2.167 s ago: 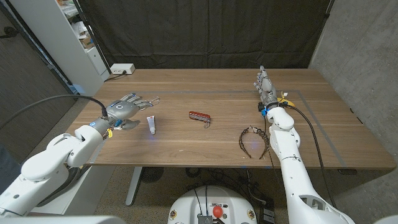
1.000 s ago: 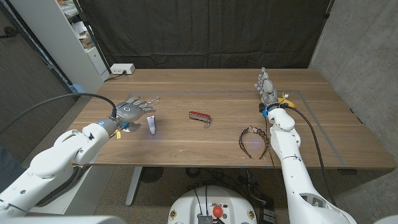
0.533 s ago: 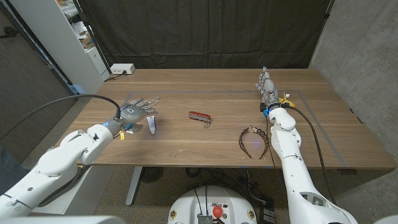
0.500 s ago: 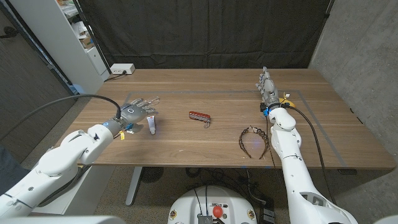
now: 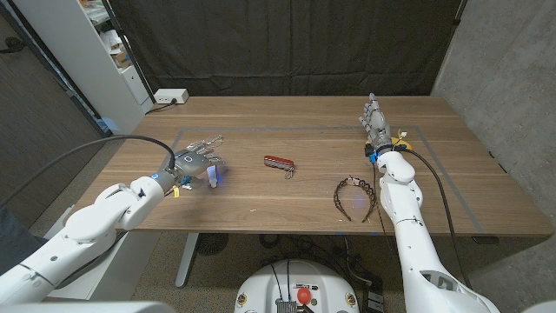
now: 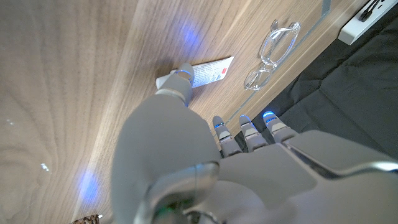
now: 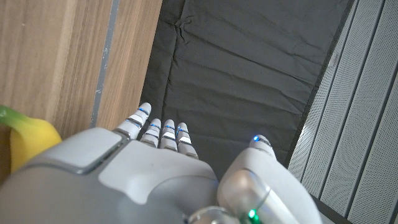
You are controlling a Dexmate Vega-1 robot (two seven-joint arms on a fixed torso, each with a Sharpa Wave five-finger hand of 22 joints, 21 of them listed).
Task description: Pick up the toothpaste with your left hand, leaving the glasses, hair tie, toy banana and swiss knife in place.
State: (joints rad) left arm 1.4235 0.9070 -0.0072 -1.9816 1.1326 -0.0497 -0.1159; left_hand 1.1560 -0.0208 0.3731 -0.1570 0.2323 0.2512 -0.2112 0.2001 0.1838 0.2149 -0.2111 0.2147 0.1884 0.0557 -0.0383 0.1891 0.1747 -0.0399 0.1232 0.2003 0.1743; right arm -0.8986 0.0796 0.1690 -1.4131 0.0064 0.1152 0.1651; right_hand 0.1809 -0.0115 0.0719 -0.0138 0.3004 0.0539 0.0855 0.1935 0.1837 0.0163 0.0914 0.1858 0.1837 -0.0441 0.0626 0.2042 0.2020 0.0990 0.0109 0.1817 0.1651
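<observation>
The white toothpaste tube [image 5: 214, 176] lies on the table left of centre, partly covered by my left hand [image 5: 195, 163]. That hand hovers over it with fingers spread and holds nothing. In the left wrist view the thumb tip [image 6: 181, 78] sits at one end of the tube [image 6: 209, 70], with the clear glasses [image 6: 270, 53] just beyond. The glasses [image 5: 207, 140] lie past the fingertips. A red swiss knife [image 5: 278, 163] lies mid-table. A dark hair tie [image 5: 355, 196] lies front right. My right hand [image 5: 375, 125] stands with fingers extended, empty, beside the toy banana [image 5: 398, 136] [image 7: 27, 144].
A white power strip [image 5: 169, 96] sits at the table's back left corner, and a white shelf unit [image 5: 104, 43] stands beyond it. Black curtain hangs behind the table. A taped rectangle [image 5: 304, 130] marks the work area.
My left hand has moved right, from beside the toothpaste to over it, now covering part of the tube. The right hand and the other things have stayed put.
</observation>
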